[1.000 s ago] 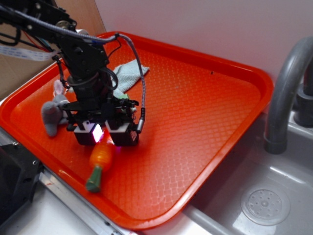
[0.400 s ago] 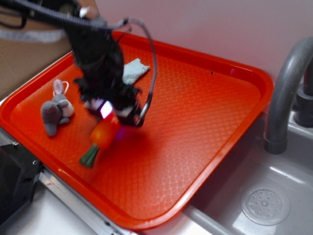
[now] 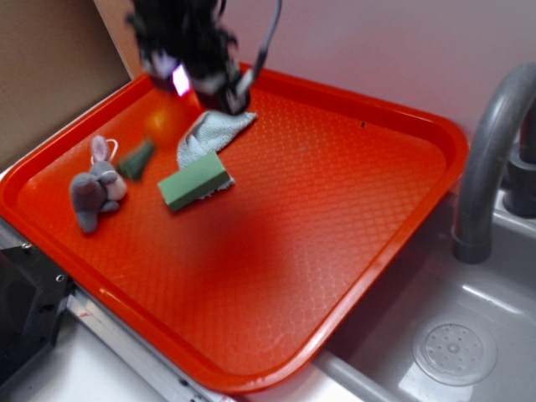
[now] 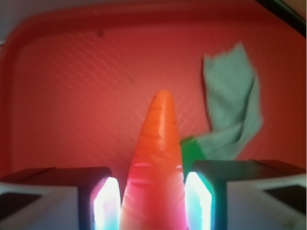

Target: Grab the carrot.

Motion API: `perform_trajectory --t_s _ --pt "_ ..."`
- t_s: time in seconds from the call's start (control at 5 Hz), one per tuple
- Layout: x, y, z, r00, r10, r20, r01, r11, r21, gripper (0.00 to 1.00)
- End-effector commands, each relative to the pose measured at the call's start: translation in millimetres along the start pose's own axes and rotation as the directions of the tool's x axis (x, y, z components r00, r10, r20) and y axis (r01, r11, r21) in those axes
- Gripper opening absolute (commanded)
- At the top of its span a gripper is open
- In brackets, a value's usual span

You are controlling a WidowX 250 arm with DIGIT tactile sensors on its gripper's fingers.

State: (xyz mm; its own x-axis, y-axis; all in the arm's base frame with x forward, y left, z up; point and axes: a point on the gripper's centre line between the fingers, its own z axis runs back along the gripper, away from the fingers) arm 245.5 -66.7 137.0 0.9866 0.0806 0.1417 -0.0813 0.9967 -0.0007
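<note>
The carrot [image 4: 157, 158] is glossy orange and tapered, and it sits between my two glowing fingers with its tip pointing away in the wrist view. In the exterior view the carrot [image 3: 152, 127] is a blurred streak in the air, its dark green stem low and to the left. My gripper [image 3: 191, 84] is shut on it, raised above the far left part of the orange tray [image 3: 377, 109]. In the wrist view the gripper [image 4: 152, 201] presses the carrot from both sides.
A green block [image 3: 195, 180] lies on the tray beside a pale blue cloth [image 3: 211, 132]. A grey plush bunny [image 3: 96, 188] rests near the tray's left rim. A grey faucet [image 3: 490, 151] and sink [image 3: 452, 352] are to the right, and a cardboard wall [image 3: 50, 75] stands at left.
The gripper has risen from the tray's near left and swung toward the far edge, carrying the carrot up with it. The green block it covered now shows.
</note>
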Motion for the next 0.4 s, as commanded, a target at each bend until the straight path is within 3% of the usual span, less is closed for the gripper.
perform_trajectory --t_s 0.0,0.2 --pt "5.7 9.1 60.8 0.996 0.014 0.083 -0.011 0.999 -0.039 0.00" --pt "2.0 0.3 57.4 0.996 -0.086 -0.005 0.086 0.996 -0.012 0.00"
